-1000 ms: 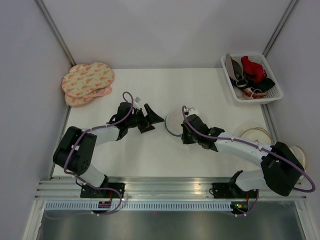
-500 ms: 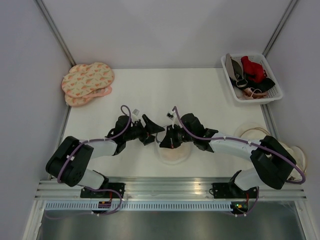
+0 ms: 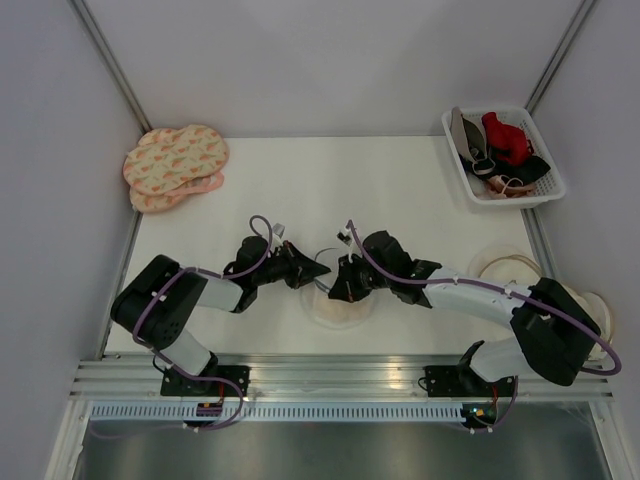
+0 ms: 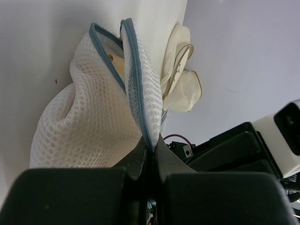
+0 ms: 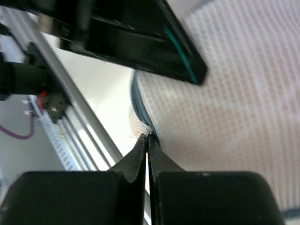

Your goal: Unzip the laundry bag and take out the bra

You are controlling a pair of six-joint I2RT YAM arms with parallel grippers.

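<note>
The laundry bag [image 3: 338, 303], a white mesh pouch with a grey-blue zipped rim, lies mid-table between both grippers. A peach tint of the bra [image 3: 345, 310] shows through the mesh. My left gripper [image 3: 311, 276] is shut on the zipped rim [image 4: 136, 89], pinching it at the fingertips [image 4: 151, 149]. In that view the two zipper edges stand slightly apart at the top. My right gripper [image 3: 341, 284] is shut on a small white pull at the zipper [image 5: 148, 128], its tips [image 5: 147, 138] against the bag [image 5: 234, 93].
A white basket [image 3: 548, 170] with red and black garments sits back right. Pink patterned pouches [image 3: 176, 165] lie back left. Cream round pouches [image 3: 508, 266] rest at the right edge, also seen behind the bag [image 4: 180, 70]. A metal rail runs along the near edge.
The right arm brought the bag toward the left gripper. The left gripper moved in and closed from open onto the bag's rim.
</note>
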